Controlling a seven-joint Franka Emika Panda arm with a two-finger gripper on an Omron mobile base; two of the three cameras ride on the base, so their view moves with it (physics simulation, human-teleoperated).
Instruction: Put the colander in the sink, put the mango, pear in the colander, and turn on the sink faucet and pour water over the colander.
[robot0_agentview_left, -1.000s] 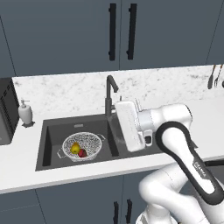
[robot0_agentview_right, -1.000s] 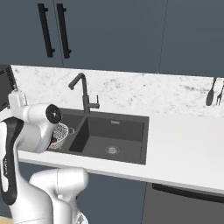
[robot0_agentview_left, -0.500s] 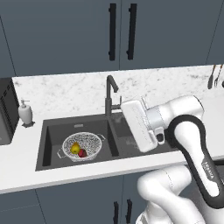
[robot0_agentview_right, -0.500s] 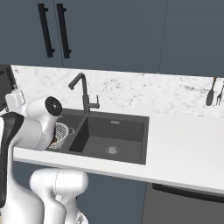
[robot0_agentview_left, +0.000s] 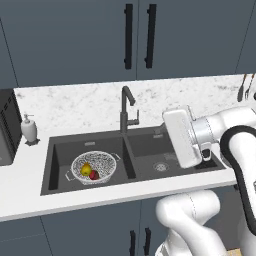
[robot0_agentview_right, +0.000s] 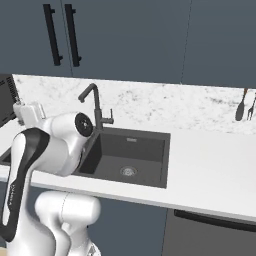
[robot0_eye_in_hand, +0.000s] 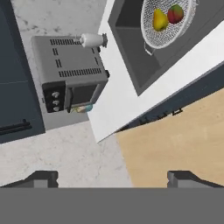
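Fruit sits ready for rinsing: mango (robot0_agentview_left: 94, 174) and pear (robot0_agentview_left: 86, 169) in the colander (robot0_agentview_left: 93, 167), left sink (robot0_agentview_left: 60, 155) basin; faucet (robot0_agentview_left: 125, 109) seemingly off. Gripper (robot0_eye_in_hand: 112, 178) released, holding nothing.

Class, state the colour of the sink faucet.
Dark grey; the sink faucet shows best in the left base view.

Off to my left a white soap bottle (robot0_agentview_left: 28, 128) stands on the marble counter (robot0_agentview_left: 200, 97), just beside a grey toaster oven (robot0_eye_in_hand: 70, 74). 2 dark utensils (robot0_agentview_right: 245, 106) hang far right, under dark cabinets (robot0_agentview_left: 75, 37).
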